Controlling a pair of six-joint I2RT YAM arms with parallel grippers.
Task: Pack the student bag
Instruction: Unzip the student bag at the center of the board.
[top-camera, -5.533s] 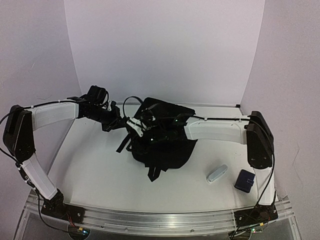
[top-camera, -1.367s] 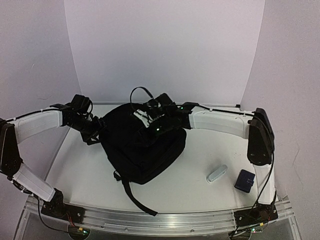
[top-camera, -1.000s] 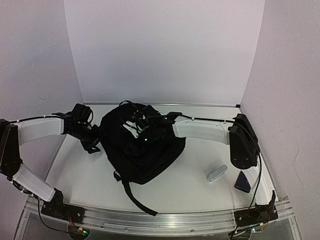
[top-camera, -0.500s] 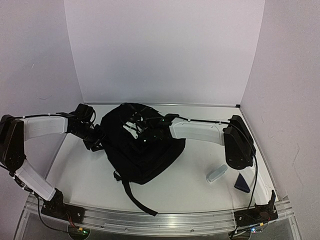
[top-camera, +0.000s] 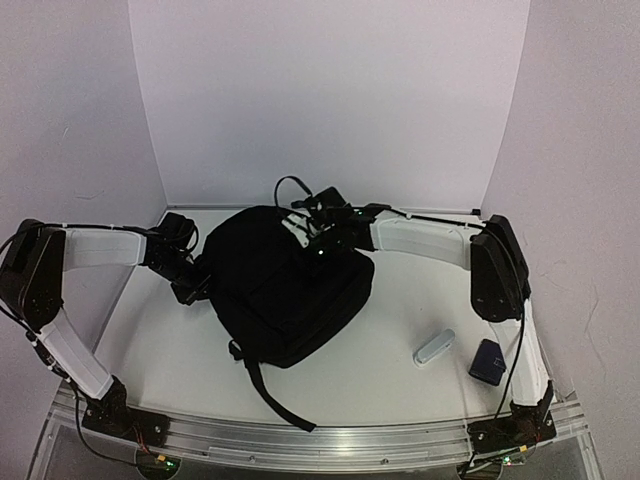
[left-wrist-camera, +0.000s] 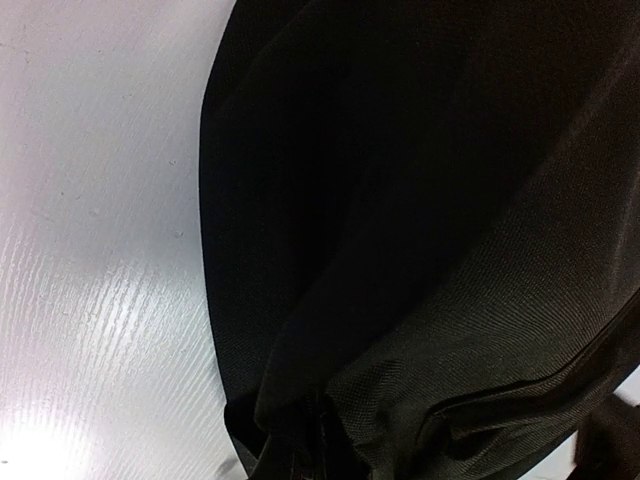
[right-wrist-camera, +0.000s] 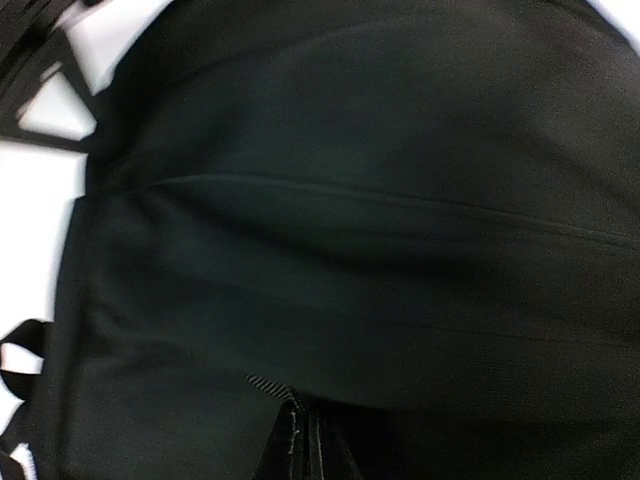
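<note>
The student bag (top-camera: 285, 295) is a large black fabric backpack lying spread on the white table, with one webbing strap (top-camera: 272, 398) trailing toward the front. My left gripper (top-camera: 192, 283) is at the bag's left edge, and in the left wrist view (left-wrist-camera: 300, 452) it is shut on a bunched fold of the bag's fabric (left-wrist-camera: 400, 250). My right gripper (top-camera: 318, 243) is at the bag's far top edge. In the right wrist view (right-wrist-camera: 305, 448) it is shut on a stitched strip of the bag (right-wrist-camera: 350, 260). The fingers themselves show against dark fabric.
A white oblong case (top-camera: 434, 347) and a small dark-blue pouch (top-camera: 489, 360) lie at the front right of the table (top-camera: 160, 340). White walls enclose the back and sides. A metal rail runs along the near edge.
The bag, earlier bunched up between the grippers, now lies spread on the table. In the last second my right gripper moved from the bag's middle back and right to its far edge.
</note>
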